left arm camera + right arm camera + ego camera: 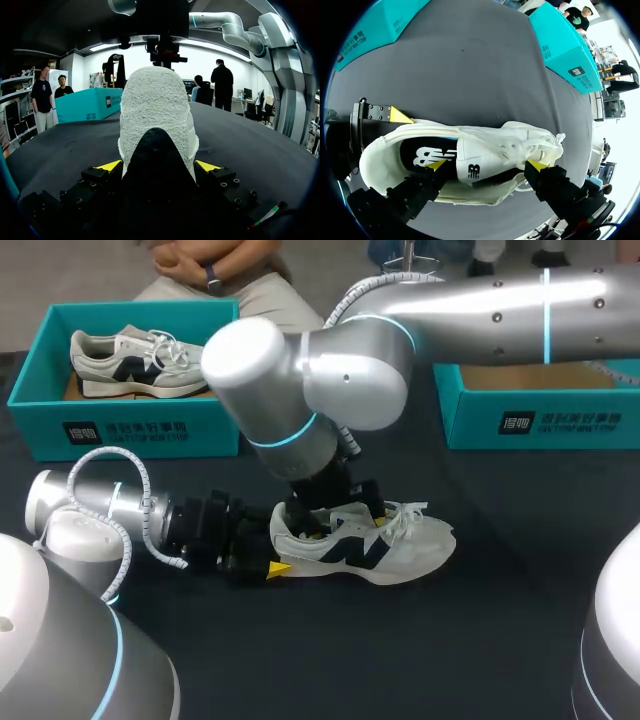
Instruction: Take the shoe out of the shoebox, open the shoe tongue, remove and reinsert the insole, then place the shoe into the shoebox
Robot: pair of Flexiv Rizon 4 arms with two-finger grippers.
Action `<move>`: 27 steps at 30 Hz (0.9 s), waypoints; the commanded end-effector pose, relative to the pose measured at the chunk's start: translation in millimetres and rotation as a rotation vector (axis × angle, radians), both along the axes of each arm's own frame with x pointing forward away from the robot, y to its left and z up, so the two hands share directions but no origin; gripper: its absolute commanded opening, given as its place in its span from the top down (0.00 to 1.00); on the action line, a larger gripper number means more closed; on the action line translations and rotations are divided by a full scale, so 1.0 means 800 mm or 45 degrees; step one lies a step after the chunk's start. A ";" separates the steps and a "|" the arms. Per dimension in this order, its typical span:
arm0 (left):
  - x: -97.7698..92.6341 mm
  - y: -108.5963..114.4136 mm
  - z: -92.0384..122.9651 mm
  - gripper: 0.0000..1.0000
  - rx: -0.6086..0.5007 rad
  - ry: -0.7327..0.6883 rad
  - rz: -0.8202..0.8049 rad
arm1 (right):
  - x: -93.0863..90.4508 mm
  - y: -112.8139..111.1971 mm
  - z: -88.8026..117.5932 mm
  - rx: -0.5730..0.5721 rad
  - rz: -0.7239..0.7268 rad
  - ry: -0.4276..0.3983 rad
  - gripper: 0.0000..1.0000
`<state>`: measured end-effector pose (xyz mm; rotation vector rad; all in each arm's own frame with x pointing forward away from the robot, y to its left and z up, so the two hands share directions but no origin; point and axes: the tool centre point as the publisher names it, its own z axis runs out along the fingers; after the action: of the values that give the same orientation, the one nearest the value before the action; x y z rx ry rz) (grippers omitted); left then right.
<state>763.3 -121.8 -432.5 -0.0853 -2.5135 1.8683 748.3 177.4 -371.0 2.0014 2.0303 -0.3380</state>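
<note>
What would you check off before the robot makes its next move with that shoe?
1. Shoe out of the box, on the table: ok.
2. Left gripper clamped on the heel: ok.
3. Right gripper over the tongue: ok.
4. Its hold on the tongue: not yet.
5. Insole lying inside the shoe: ok.

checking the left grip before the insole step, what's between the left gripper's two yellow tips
The heel of the white shoe fills the gap in the left gripper, with a yellow tip against each side. The left wrist view shows it.
</note>
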 end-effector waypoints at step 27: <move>0.000 0.000 -0.006 1.00 0.001 -0.001 0.002 | -0.013 -0.051 0.054 -0.018 -0.092 -0.113 1.00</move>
<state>763.3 -121.9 -432.4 -0.0855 -2.5134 1.8685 739.2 146.5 -331.7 2.0372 1.8920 -0.2904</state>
